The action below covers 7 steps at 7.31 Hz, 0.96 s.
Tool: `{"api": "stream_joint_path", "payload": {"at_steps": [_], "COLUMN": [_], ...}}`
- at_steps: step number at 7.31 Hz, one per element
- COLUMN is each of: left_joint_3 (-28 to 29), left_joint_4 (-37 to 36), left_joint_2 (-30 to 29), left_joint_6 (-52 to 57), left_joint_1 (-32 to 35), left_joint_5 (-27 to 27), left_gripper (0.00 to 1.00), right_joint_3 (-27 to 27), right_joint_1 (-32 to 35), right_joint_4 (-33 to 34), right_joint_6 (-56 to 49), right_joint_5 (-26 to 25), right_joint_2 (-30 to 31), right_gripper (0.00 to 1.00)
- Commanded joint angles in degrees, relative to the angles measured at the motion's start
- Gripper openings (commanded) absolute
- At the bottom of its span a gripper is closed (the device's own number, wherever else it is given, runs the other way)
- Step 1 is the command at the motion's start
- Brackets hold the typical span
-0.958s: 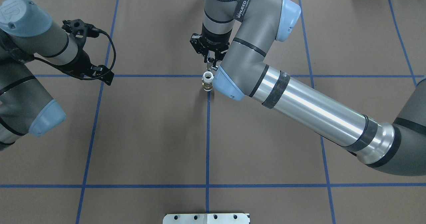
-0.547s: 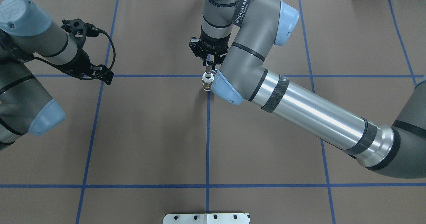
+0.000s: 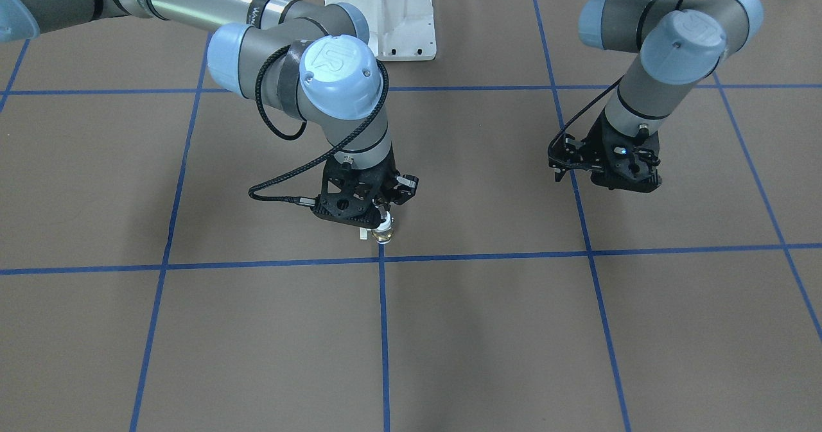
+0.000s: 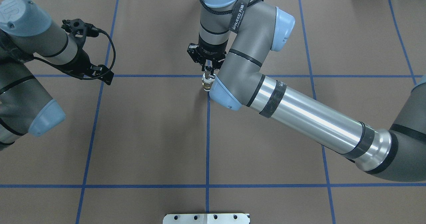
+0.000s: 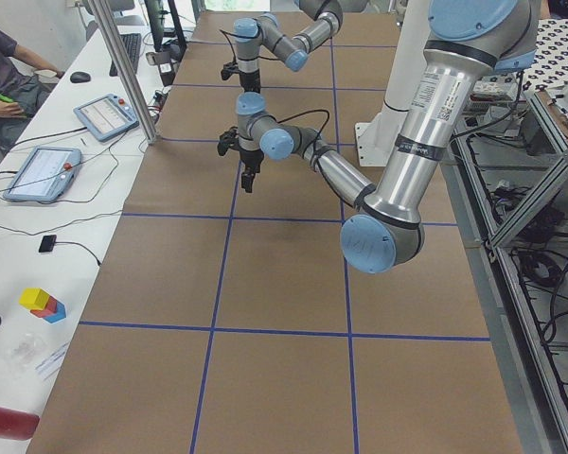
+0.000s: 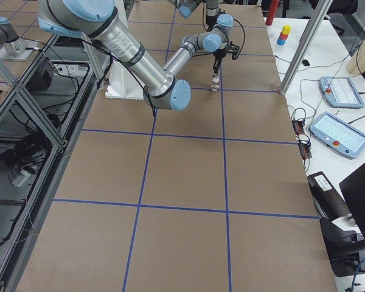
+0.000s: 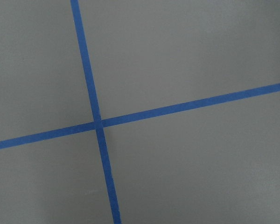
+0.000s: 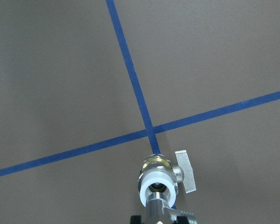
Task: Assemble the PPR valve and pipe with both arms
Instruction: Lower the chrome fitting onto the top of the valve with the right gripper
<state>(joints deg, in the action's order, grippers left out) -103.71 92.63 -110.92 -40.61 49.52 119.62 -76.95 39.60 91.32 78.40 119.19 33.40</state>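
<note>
The PPR valve stands upright on the blue tape crossing, white ring end up; the right wrist view shows that ring and the side handle. My right gripper is straight above it, shut on the silver pipe. The pipe's lower end sits at the ring's opening; I cannot tell whether it is inside. The valve also shows below the gripper in the front view. My left gripper hangs empty over another tape crossing far to the left. Its fingers are open.
The table is brown paper with a blue tape grid. The white bolted pedestal stands at the robot's side. My right arm's long forearm spans the right half. Tablets lie on a side bench.
My right gripper has come down and slightly left with the pipe; the pipe now partly covers the valve's white top ring that showed before. The left arm has not moved.
</note>
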Motion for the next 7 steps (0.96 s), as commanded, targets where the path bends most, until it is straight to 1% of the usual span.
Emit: {"api": "stream_joint_path", "payload": {"at_steps": [1,7], "left_joint_3": [0.00,-0.09], "left_joint_4": [0.00,0.00], "left_joint_2": [0.00,-0.09], "left_joint_6": [0.00,-0.53], "left_joint_1": [-0.03,-0.03], "left_joint_5": [0.00,0.00], "left_gripper": [0.99,0.99], "right_joint_3": [0.14,0.49], "right_joint_1": [-0.05,0.56], "right_joint_4": [-0.09,0.00], "right_joint_6": [0.00,-0.35], "right_joint_5": [-0.01,0.07], "right_joint_2": [0.09,-0.17], "right_gripper": [0.00,0.00]}}
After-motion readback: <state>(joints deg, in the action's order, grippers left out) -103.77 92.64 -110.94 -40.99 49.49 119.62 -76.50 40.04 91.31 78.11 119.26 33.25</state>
